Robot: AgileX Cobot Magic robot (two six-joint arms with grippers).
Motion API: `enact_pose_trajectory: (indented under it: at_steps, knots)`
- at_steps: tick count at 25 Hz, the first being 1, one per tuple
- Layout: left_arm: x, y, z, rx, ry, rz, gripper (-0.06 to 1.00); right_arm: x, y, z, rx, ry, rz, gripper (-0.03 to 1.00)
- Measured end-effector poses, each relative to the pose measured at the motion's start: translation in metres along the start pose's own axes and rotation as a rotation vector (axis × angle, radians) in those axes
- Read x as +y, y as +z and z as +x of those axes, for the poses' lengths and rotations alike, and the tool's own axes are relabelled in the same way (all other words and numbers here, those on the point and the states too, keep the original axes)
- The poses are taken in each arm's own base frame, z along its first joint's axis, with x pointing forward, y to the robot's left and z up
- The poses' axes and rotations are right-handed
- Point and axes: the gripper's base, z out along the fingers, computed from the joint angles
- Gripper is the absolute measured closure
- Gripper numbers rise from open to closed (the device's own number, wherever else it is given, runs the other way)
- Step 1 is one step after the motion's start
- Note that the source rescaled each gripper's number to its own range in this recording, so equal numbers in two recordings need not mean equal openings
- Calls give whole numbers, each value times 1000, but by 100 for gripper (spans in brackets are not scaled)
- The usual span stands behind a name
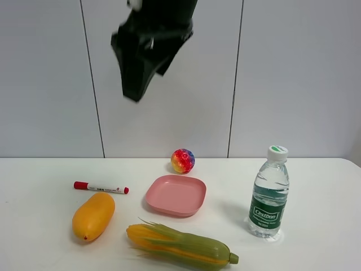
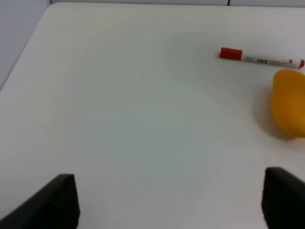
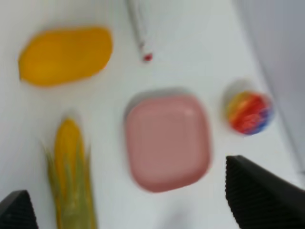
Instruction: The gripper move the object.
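The toy corn cob (image 1: 180, 245), yellow kernels in a green husk, lies near the table's front edge, in front of the pink plate (image 1: 176, 195). It also shows in the right wrist view (image 3: 71, 176). One black gripper (image 1: 138, 90) hangs high above the table at the top of the exterior view, far from the corn. My right gripper (image 3: 138, 205) looks down from a height on the corn and the plate (image 3: 167, 140); its fingers stand wide apart and empty. My left gripper (image 2: 171, 200) is open and empty over bare table at the left.
An orange-yellow mango (image 1: 93, 215) lies left of the corn, with a red-capped marker (image 1: 101, 188) behind it. A rainbow ball (image 1: 183, 160) sits behind the plate. A water bottle (image 1: 269, 195) stands at the right. A grey wall backs the white table (image 1: 316, 248).
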Motion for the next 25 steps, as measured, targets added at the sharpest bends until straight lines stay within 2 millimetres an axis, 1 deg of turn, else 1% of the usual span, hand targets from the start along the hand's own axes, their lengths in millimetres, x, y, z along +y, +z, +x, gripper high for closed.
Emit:
enact_pose_trajectory:
  at_steps: [3, 6, 7, 10, 11, 13, 14, 15, 16, 19, 20, 22, 25]
  knots:
    - [0, 0, 0, 0, 0, 0, -6, -2, -57, 5, -96, 14, 69, 26]
    - [0, 0, 0, 0, 0, 0, -6, 0, -104, 14, -178, 38, 119, 26]
    - [0, 0, 0, 0, 0, 0, -6, 1, -118, 18, -202, 52, 139, 26]
    - [0, 0, 0, 0, 0, 0, -6, 3, -149, 34, -225, 73, 215, 26]
    - [0, 0, 0, 0, 0, 0, -6, 4, -152, 43, -205, 73, 239, 26]
    - [0, 0, 0, 0, 0, 0, -6, 10, -161, 66, -170, 74, 282, 26]
    - [0, 0, 0, 0, 0, 0, -6, 15, -161, 80, -164, 73, 295, 26]
    - [0, 0, 0, 0, 0, 0, -6, 19, -156, 93, -160, 72, 308, 26]
    - [0, 0, 0, 0, 0, 0, -6, 23, -160, 107, -187, 79, 337, 26]
    - [0, 0, 0, 0, 0, 0, -6, 45, -157, 158, -241, 101, 403, 26]
    - [0, 0, 0, 0, 0, 0, -6, 53, -163, 173, -265, 110, 435, 26]
    - [0, 0, 0, 0, 0, 0, -6, 67, -168, 201, -280, 155, 475, 26]
    - [0, 0, 0, 0, 0, 0, -6, 82, -185, 237, -279, 307, 561, 26]
